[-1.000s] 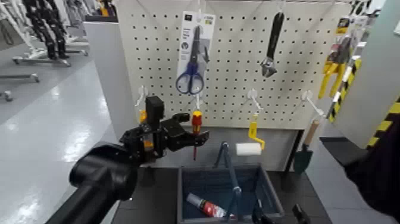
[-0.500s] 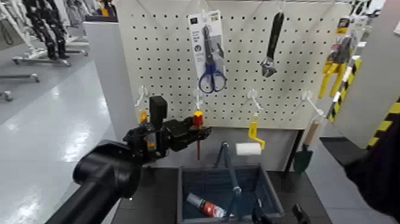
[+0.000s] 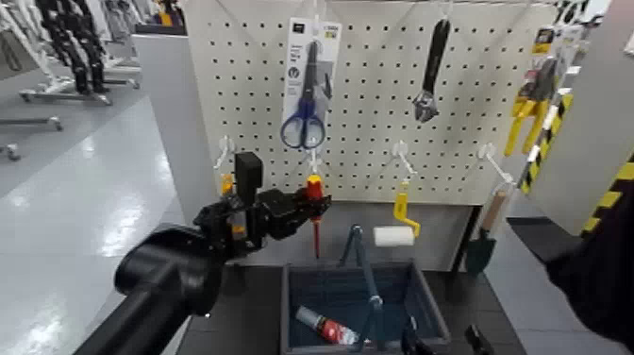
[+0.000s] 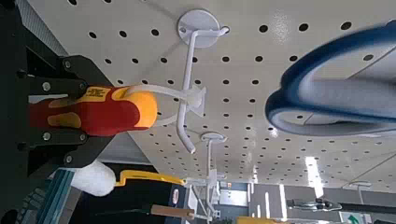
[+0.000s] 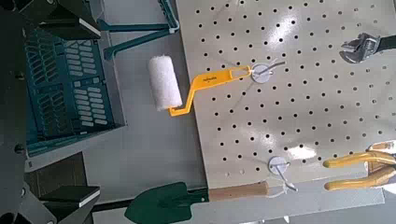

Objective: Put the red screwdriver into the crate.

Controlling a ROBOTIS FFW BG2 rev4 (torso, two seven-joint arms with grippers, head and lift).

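Observation:
The red screwdriver (image 3: pixel 314 192) hangs upright in front of the pegboard, its thin shaft pointing down. My left gripper (image 3: pixel 304 205) is shut on its red and yellow handle. In the left wrist view the handle (image 4: pixel 89 110) sits between my black fingers (image 4: pixel 51 82), with its yellow end against a white hook (image 4: pixel 191 105). The dark blue-grey crate (image 3: pixel 396 283) stands below and to the right, also in the right wrist view (image 5: pixel 65 79). My right gripper (image 3: pixel 441 342) is open, low at the crate's near right corner.
A red-and-white tube (image 3: pixel 325 328) lies in the crate. On the pegboard (image 3: pixel 377 104) hang blue scissors (image 3: pixel 304 123), a wrench (image 3: pixel 431 71), a paint roller (image 3: pixel 394 234) and a trowel (image 3: pixel 481 247). Yellow pliers (image 3: pixel 528 99) hang to the right.
The scissors pack swung to the right and back to the left. My left gripper and the screwdriver shifted a little to the right.

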